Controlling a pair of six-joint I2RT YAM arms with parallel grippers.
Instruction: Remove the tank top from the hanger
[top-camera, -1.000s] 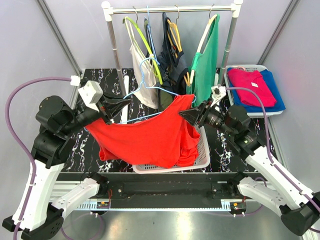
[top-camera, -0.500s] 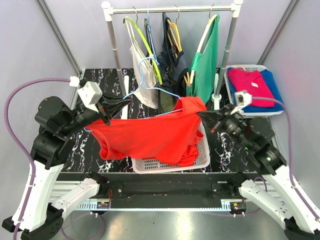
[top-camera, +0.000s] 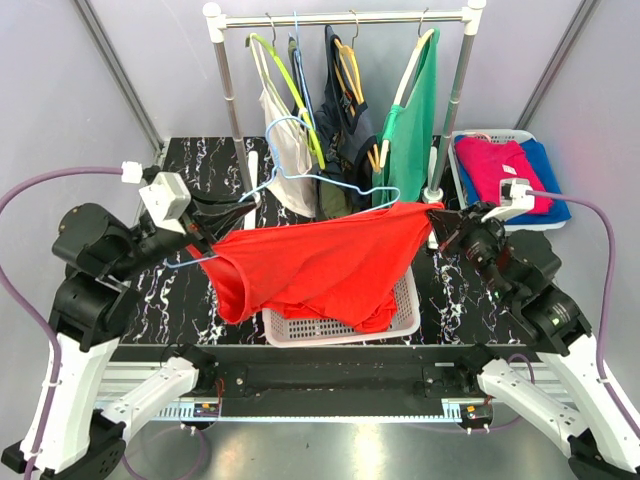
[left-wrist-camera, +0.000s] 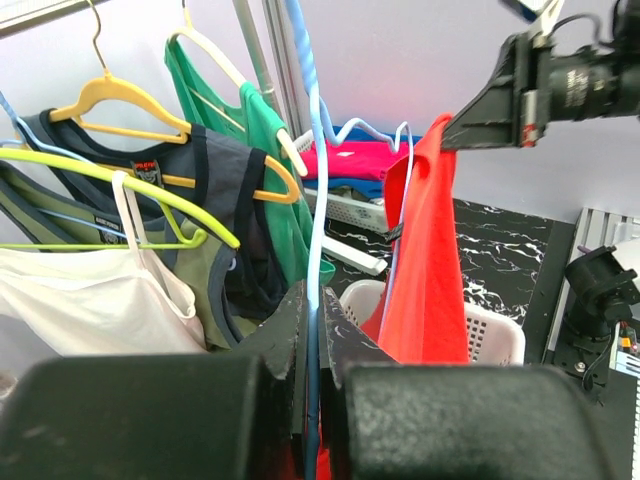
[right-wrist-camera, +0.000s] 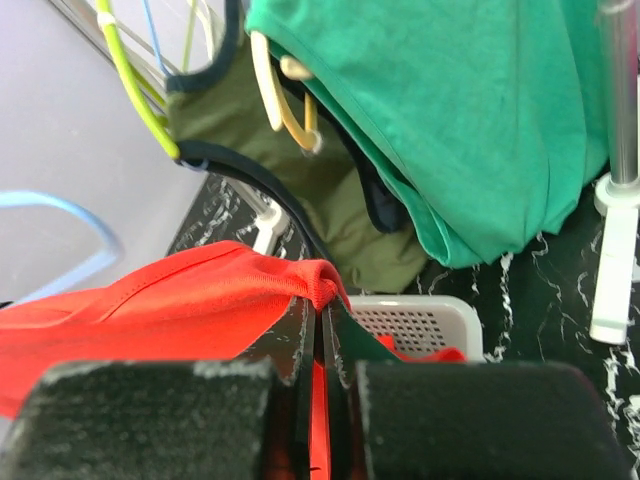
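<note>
Fingers (left-wrist-camera: 285, 335) of the left gripper (top-camera: 240, 208) are seen closed, with only a sliver of gap, on the pale blue wire of the hanger (left-wrist-camera: 318, 200); the hanger is held off the rail, in front of the other hung garments (top-camera: 400, 130). Against the top view of a second ago, the left gripper is noted in nearly the same place, and the hanger has barely moved with it.

The red tank top (top-camera: 320, 265) is found in mid-air between the two arms, over the white basket (top-camera: 405, 312); its left part is still threaded on the hanger. A second ago it hung in a deep sag; it is now drawn out wide and nearly taut along its upper edge, its lower hem dipping into the basket.

The right gripper (top-camera: 440, 218) is shut tight on the tank top's upper right edge, red cloth pinched between the pads (right-wrist-camera: 345, 340); it has been moved well to the right, away from the hanger's right end.

Judgement: the right shoulder is being stripped off the wire; whether it is fully clear cannot be told; the left side remains to be freed.
</note>
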